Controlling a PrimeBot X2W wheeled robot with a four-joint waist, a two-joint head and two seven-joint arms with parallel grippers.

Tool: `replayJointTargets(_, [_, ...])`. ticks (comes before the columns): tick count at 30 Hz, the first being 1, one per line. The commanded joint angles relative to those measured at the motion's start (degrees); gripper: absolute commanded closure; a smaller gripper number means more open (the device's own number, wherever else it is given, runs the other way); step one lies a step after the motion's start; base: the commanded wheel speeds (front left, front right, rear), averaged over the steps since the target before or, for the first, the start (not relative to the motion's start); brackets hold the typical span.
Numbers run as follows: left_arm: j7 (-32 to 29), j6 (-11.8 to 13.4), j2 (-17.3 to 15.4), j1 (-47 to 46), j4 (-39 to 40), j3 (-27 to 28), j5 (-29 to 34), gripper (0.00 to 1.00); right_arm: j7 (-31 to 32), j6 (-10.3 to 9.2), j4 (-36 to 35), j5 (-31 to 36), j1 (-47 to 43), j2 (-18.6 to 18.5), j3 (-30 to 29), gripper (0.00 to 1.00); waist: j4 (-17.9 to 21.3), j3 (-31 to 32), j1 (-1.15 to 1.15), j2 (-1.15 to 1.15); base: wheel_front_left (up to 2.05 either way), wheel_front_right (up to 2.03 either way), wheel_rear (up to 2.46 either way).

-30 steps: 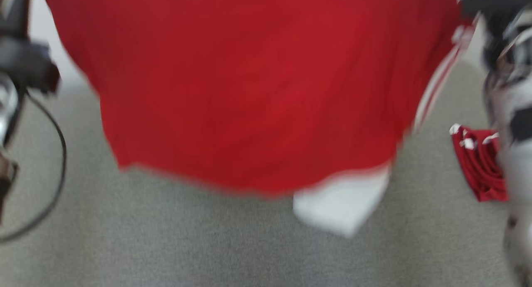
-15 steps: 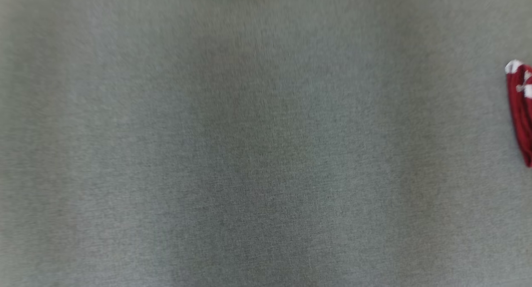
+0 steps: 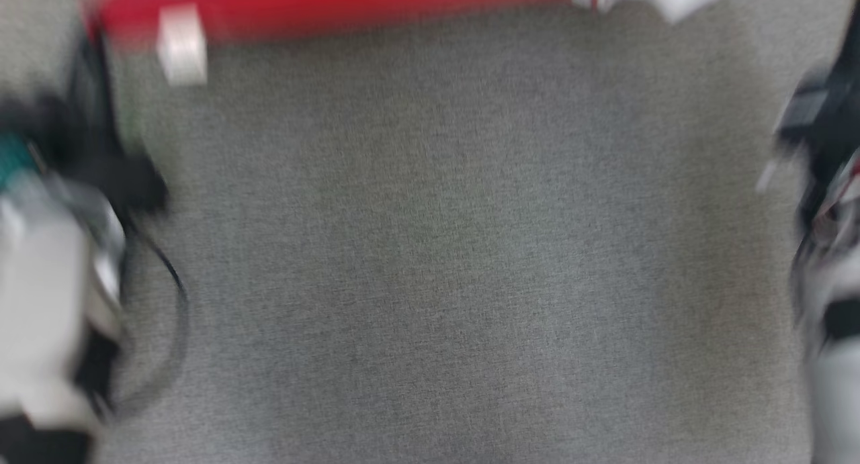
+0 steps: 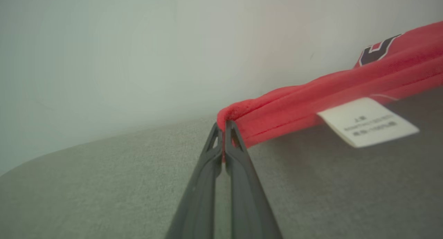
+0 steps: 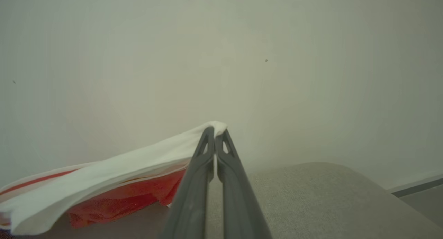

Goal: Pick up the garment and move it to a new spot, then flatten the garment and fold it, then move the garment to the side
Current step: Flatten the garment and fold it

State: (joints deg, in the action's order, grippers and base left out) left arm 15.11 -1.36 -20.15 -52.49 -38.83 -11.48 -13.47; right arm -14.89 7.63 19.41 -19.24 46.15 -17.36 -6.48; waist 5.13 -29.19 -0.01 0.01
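Red garment [image 3: 376, 7] with white panel [image 5: 104, 169] and white tag [image 4: 367, 121]; speckled grey surface [image 3: 430, 249].

My head camera looks steeply down on the grey table [image 3: 430, 249], blurred, with the garment [image 3: 376, 7] at 12 o'clock. Each wrist camera sits low, looking close along my left gripper [image 4: 224, 123] or right gripper [image 5: 215, 130] towards the wall [image 4: 138, 52]; all three views share garment and table.
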Motion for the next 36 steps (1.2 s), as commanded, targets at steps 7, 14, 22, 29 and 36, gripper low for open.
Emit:
replayJointTargets(7, [0.0, 1.3, 5.9, 24.1, 3.5, 7.7, -2.8, 1.00, -0.4, -0.30, -2.5, 1.4, -22.6, 5.4, -1.8, 1.00, 0.2, 13.3, 0.01, -0.01, 0.00, 0.00, 0.00])
replayJointTargets(14, [0.0, 0.8, 10.4, 37.5, 3.8, 12.4, -1.4, 1.00, -0.4, -0.30, 0.4, 2.9, -34.6, 8.9, -3.9, 1.00, 1.9, 21.4, 0.01, -0.01, 0.00, 0.00, 0.00])
replayJointTargets(22, [0.0, -0.4, 13.8, 48.3, 3.0, 15.3, 0.0, 1.00, -0.4, -0.31, 3.4, 4.9, -44.2, 9.1, -5.4, 1.00, 2.4, 28.2, 0.01, -0.01, 0.00, 0.00, 0.00])
replayJointTargets(29, [0.1, -2.2, 15.4, 54.9, 2.8, 17.4, 1.2, 1.00, -0.4, -0.31, 5.6, 6.2, -50.9, 9.5, -5.6, 1.00, 1.3, 31.9, 0.01, -0.01, 0.00, 0.00, 0.00])
replayJointTargets(36, [0.1, -3.7, 16.5, 60.0, 3.4, 19.2, 1.7, 1.00, -0.4, -0.31, 6.4, 6.6, -55.5, 10.2, -4.3, 1.00, 0.6, 34.6, 0.01, -0.01, 0.00, 0.00, 0.00])
